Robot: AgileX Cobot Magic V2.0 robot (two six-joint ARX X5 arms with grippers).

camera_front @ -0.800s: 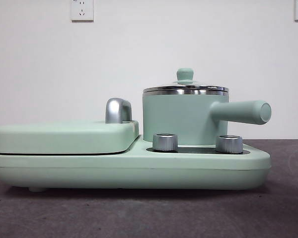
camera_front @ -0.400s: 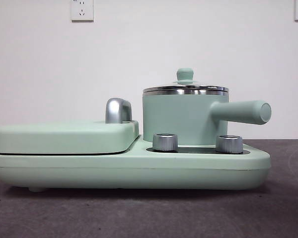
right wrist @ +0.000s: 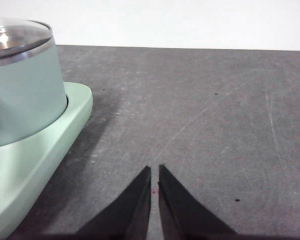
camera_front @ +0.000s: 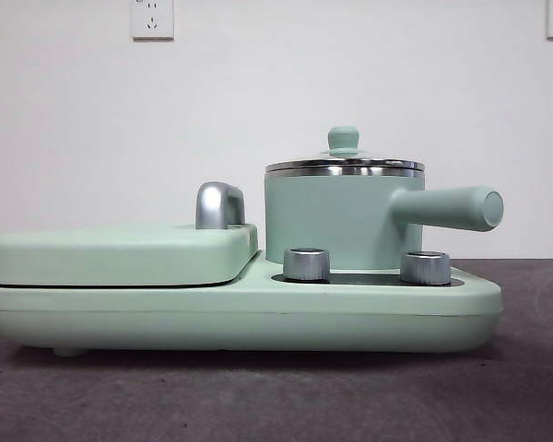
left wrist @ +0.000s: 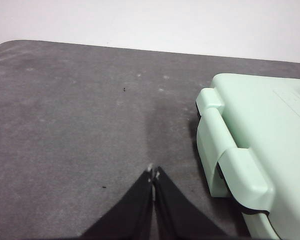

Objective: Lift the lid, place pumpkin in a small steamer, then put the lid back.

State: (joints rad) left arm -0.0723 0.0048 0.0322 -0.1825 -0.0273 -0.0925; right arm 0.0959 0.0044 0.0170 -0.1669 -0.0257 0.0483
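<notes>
Lid [camera_front: 344, 162] with its shiny steel rim and round mint-green knob sits closed on the small steamer [camera_front: 336, 221], and we see the same lid as a glossy dome at the edge of the right wrist view [right wrist: 15, 37]. We see the steamer as a smooth mint-green cylinder with a thick straight side handle [camera_front: 447, 207] that ends in a flat round face. The pot stands on the right part of a long mint-green base [camera_front: 249, 318] with rounded edges, just behind two ribbed silver dials [camera_front: 306, 263] [camera_front: 425, 267]. On the left part of the base lies a wide flat cover [camera_front: 120, 253] of the same matte green, and a curved chrome handle [camera_front: 218, 204] rises from its right end. We cannot look inside the pot, because the lid and the wall hide it, and we find no pumpkin in any of the views.

The table [camera_front: 276, 396] is dark grey and a little rough, with fine scratches and small specks.

The left gripper [left wrist: 153, 172] hangs low over bare table, near the hinged end of the cover [left wrist: 250, 150] — its black jaws are pressed together at the tips and carry nothing. The right gripper [right wrist: 155, 170] is also low over the table, beside the base, apart from the steamer; its jaws leave only a thin slit between them and are empty.
</notes>
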